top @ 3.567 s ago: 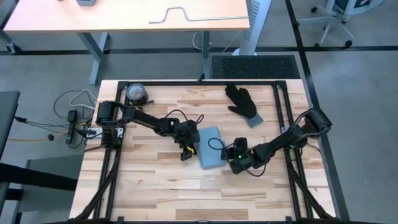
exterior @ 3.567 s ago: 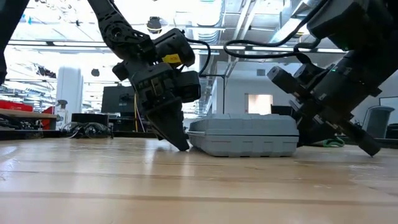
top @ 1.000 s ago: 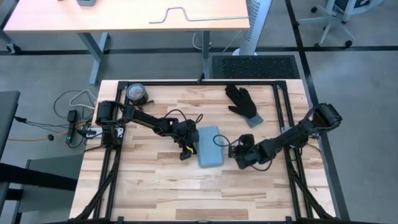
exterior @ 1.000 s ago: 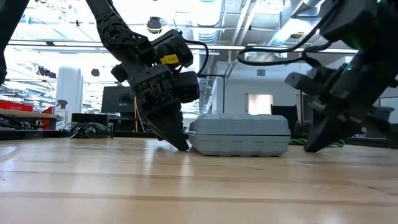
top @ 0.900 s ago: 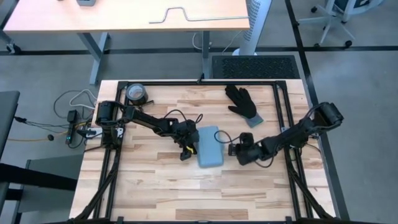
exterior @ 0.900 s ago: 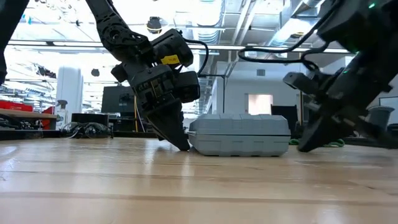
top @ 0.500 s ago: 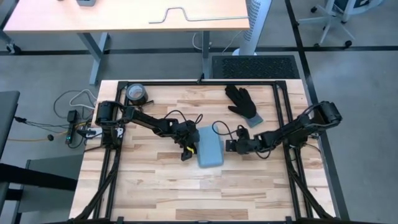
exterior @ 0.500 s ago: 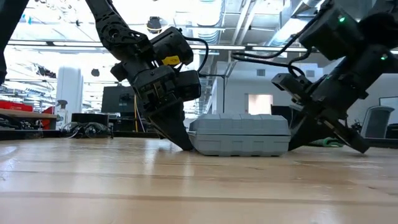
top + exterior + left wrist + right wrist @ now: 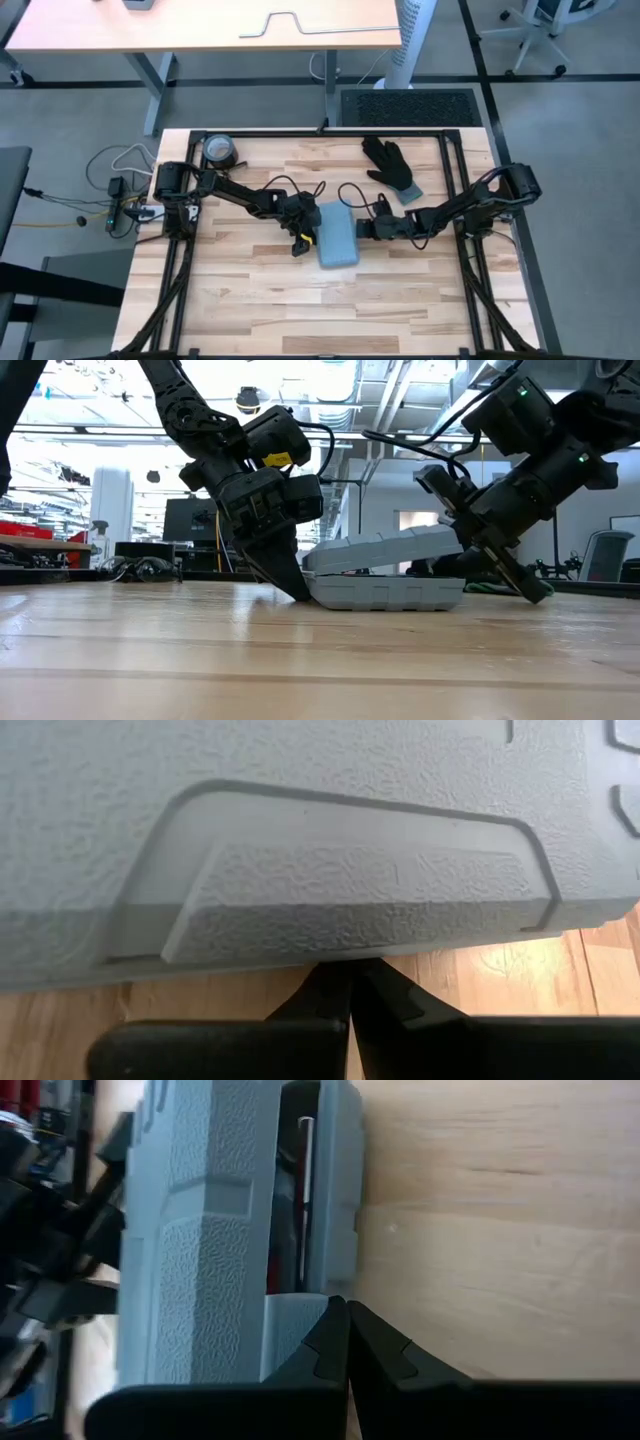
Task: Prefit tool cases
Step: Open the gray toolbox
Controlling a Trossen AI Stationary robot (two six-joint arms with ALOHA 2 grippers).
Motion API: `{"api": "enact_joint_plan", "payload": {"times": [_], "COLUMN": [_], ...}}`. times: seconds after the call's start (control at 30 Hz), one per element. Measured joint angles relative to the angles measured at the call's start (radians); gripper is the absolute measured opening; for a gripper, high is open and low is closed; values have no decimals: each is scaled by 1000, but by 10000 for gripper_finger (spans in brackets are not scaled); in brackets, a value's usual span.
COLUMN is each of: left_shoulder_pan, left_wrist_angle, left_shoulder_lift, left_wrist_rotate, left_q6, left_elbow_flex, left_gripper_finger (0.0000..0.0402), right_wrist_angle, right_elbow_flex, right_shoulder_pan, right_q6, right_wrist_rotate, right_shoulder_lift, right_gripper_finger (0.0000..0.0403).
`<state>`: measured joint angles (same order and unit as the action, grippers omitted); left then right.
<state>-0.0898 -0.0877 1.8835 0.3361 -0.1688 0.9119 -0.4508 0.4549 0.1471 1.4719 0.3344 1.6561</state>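
The light-blue tool case lies flat mid-table. Its lid is tipped up on the right side, while its base rests on the wood. Through the gap, the right wrist view shows red and white tools. My left gripper is shut at the case's left side. My right gripper is shut at the case's right side, at the raised lid edge. My left gripper presses its shut fingertips against the case's left long side, low down by the table. It slants down from the table's left. My right gripper has its shut fingertips wedged in at the lid's right edge, slanting down from the table's right. The lid rests tilted on them, open on that side.
A black glove lies at the far right of the table. A roll of tape sits in the far left corner. A black frame runs round the table's edges. Bare wood stretches along the near side.
My right gripper has gone toward the table's left and far edge, up to the case's right side. The lid's right edge has tipped up there, while its left edge and the base have stayed where they were.
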Motion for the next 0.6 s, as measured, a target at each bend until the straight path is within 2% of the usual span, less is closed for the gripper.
{"api": "enact_joint_plan", "payload": {"times": [0.33,0.6], "left_shoulder_pan": [-4,-5], "left_wrist_angle": [35,57], "left_shoulder_lift": [-2,1], "left_wrist_rotate": [-1,16], "left_q6": [33,41], "left_elbow_flex": [3,29], "left_gripper_finger": [0,0], "right_wrist_angle": [20,24], "right_elbow_flex": [-8,20], "right_shoulder_pan": [34,48], "right_q6": [-19,-29], "right_wrist_rotate": [-25,-2], "right_shoulder_lift": [-92,-96], "right_gripper_finger": [10,11]}}
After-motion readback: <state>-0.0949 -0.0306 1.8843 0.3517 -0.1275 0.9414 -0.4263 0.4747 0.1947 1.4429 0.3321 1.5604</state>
